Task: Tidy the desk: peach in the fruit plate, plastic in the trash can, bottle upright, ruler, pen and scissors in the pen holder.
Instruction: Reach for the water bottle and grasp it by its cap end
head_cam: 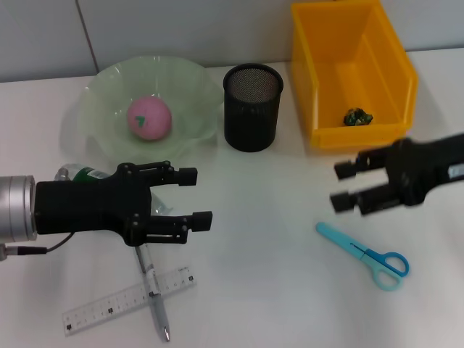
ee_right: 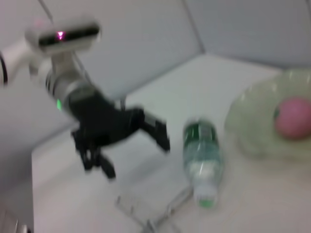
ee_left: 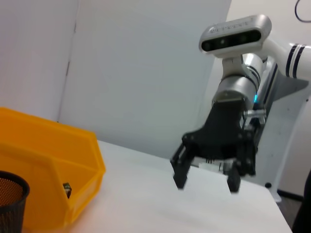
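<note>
Clear plastic ruler (head_cam: 129,298) and silver pen (head_cam: 154,287) are lying crossed at the near edge, still waiting for the black mesh pen holder (head_cam: 252,106); the blue-handled scissors (head_cam: 367,256) are lying flat too; the left gripper (head_cam: 193,196) is hovering wide open over the green-capped clear bottle (ee_right: 200,162), which is still on its side; the right gripper (head_cam: 345,185) is hanging open above the scissors; farther back, the pink peach (head_cam: 149,118) is already sitting in the pale green fruit plate (head_cam: 109,80), and the crumpled plastic (head_cam: 357,116) is resting in the yellow trash can (head_cam: 312,61)
</note>
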Robot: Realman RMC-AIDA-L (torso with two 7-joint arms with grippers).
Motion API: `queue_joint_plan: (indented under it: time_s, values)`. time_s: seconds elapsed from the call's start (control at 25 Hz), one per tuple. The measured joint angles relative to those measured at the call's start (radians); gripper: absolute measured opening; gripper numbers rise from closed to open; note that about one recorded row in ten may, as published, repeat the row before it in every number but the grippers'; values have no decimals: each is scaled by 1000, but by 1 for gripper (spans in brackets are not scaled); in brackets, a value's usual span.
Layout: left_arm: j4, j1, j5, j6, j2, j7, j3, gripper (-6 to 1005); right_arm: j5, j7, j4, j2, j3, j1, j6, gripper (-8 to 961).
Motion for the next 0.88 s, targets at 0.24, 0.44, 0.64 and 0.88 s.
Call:
queue_joint_plan:
  time_s: [0.24,0.44,0.64,0.88]
  values:
    - [74,-48,89,2,20,-14,1,818,-33,-48,8,15,2,-8,3,748]
    - [215,-126,275,7,11,-49,1,815,-34,-52,17,11,2,2,5,747]
    - [311,-198,488,10,-24,-43,45,811,-37,-37,18,9,-1,22,4,746]
    - [410,-201,559,-21,-40,-34,208,799,-43,-5,47,-6,4,49,-3,747]
